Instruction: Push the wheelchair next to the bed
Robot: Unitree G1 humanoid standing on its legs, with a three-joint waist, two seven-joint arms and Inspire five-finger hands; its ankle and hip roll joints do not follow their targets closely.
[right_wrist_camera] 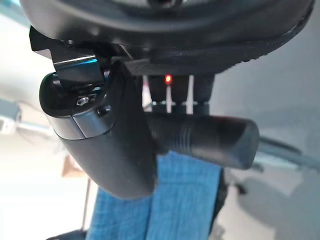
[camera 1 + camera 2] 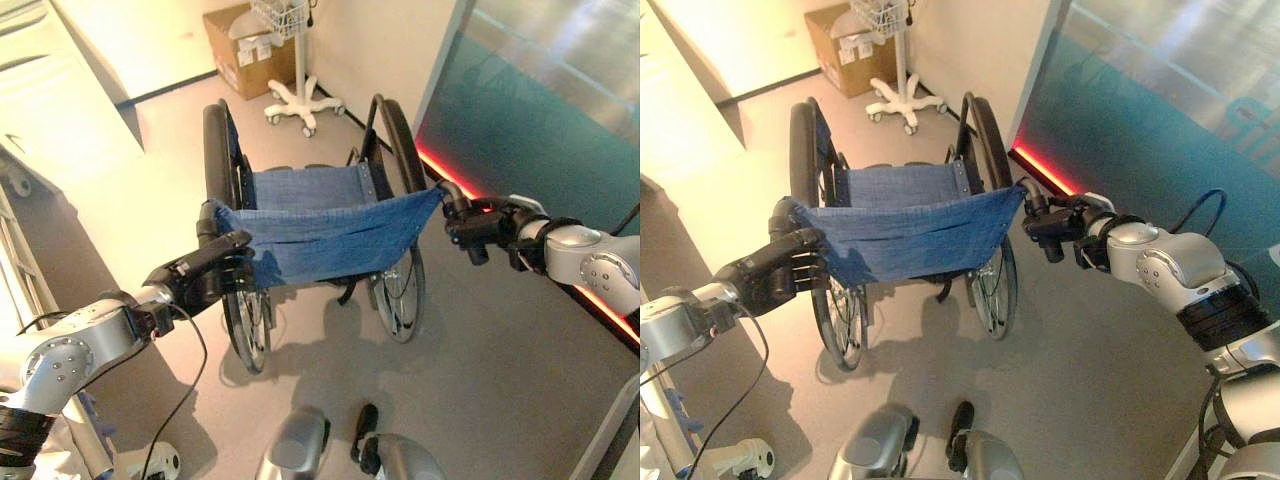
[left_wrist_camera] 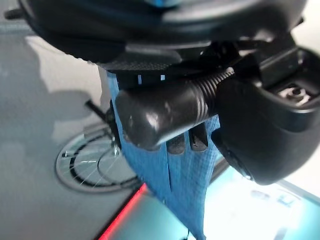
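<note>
One wheelchair (image 2: 310,225) stands on the grey floor (image 2: 480,360) directly before the robot, its back turned toward it, with two large black wheels, two black push handles and a blue denim seat and back sling stretched between the frame tubes. Beyond it are one cardboard box (image 2: 245,50) and one white wheeled stand (image 2: 298,95) against the far wall, and a teal panel (image 2: 540,120) with a red glowing strip along its base runs on the right. The left robot hand (image 2: 215,270) reaches forward from the lower left, its fingers and thumb curled round the left push handle (image 3: 165,107). The right robot hand (image 2: 480,225) comes in from the right, arm bent, likewise wrapped round the right push handle (image 1: 210,137).
</note>
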